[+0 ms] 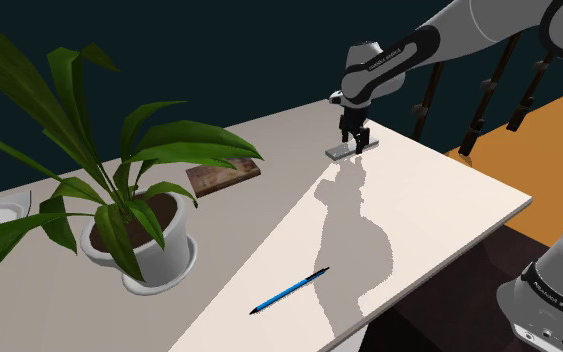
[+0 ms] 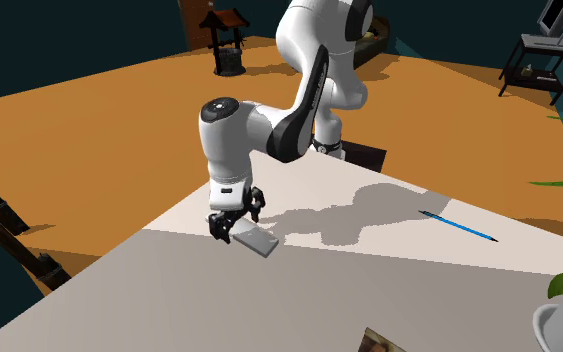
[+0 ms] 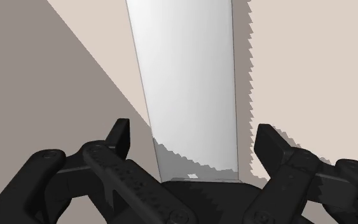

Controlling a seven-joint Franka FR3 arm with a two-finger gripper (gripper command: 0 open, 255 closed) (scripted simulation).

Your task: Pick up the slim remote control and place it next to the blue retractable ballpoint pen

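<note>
The slim remote [image 3: 187, 76] is a flat pale grey slab lying on the white table [image 1: 449, 200] near its far edge. My black gripper [image 3: 196, 143] stands open straight over the remote's near end, one finger on each side, with a small gap between each finger and the remote. In the shoulder view the gripper [image 1: 354, 135] is low over the remote [image 1: 341, 151]. The second exterior view has the gripper [image 2: 227, 225] at the remote's [image 2: 256, 239] end. The blue pen [image 1: 289, 290] lies far off near the front edge, and one end of it lies in my arm's shadow [image 2: 459, 227].
A potted plant [image 1: 154, 245] with long green leaves stands at the shoulder view's left. A flat brown board [image 1: 224, 175] lies behind it. Dark railing spindles [image 1: 484, 100] and an orange floor [image 1: 559, 130] lie beyond the table's far edge.
</note>
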